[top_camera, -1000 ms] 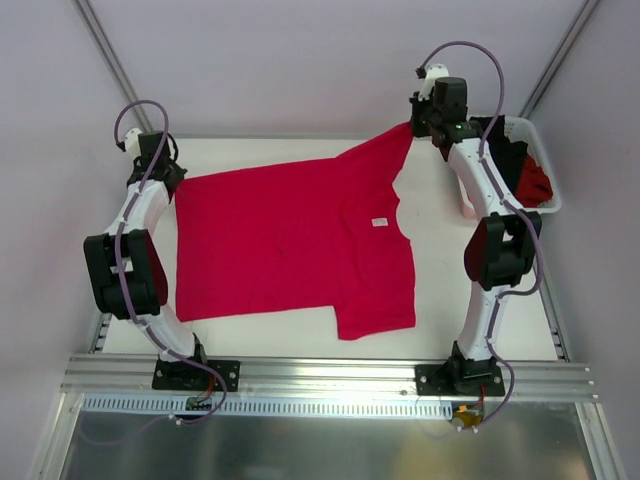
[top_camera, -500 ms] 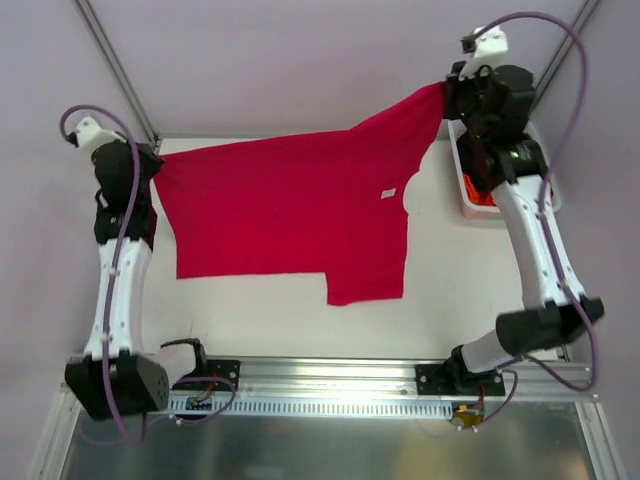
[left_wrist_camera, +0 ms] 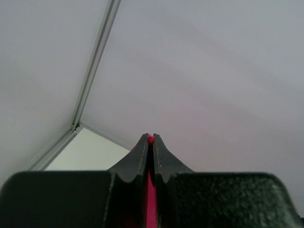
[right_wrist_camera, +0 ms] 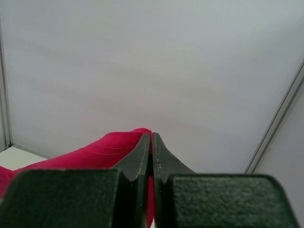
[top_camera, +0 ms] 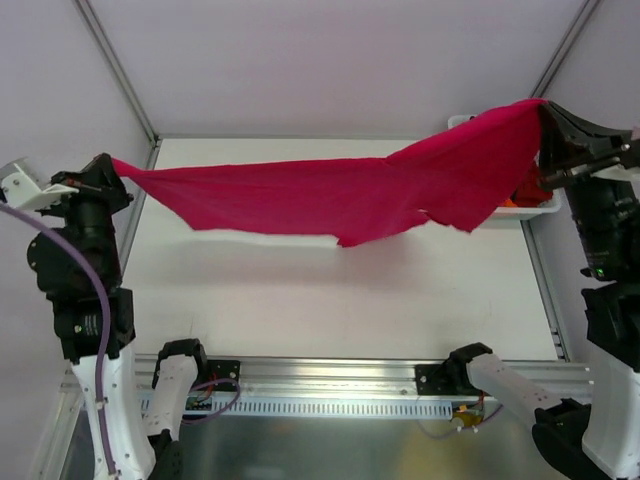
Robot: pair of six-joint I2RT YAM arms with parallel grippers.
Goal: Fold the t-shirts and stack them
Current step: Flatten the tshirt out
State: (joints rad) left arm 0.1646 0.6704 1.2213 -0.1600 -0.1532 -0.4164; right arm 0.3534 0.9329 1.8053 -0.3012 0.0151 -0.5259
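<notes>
The crimson-pink t-shirt (top_camera: pixel 330 195) hangs stretched in the air above the table, held at both ends. My left gripper (top_camera: pixel 118 165) is shut on its left corner, high at the left side; a thin strip of pink cloth (left_wrist_camera: pixel 151 194) shows between its closed fingers (left_wrist_camera: pixel 137 159). At the upper right my right gripper (top_camera: pixel 543 108) is shut on the other end, and pink cloth (right_wrist_camera: pixel 95 152) bulges to the left of its fingers (right_wrist_camera: pixel 164 159). The shirt sags in the middle, with a loose flap hanging lowest near the centre.
A white basket (top_camera: pixel 530 207) stands at the table's far right, mostly hidden behind the lifted shirt and right arm, with orange-red cloth (top_camera: pixel 525 190) showing in it. The white table top (top_camera: pixel 330 290) lies under the shirt. Frame posts rise at the back corners.
Both arms have risen and swung outward, lifting the pink shirt off the table. It lay flat a second ago and now hangs stretched between the two grippers.
</notes>
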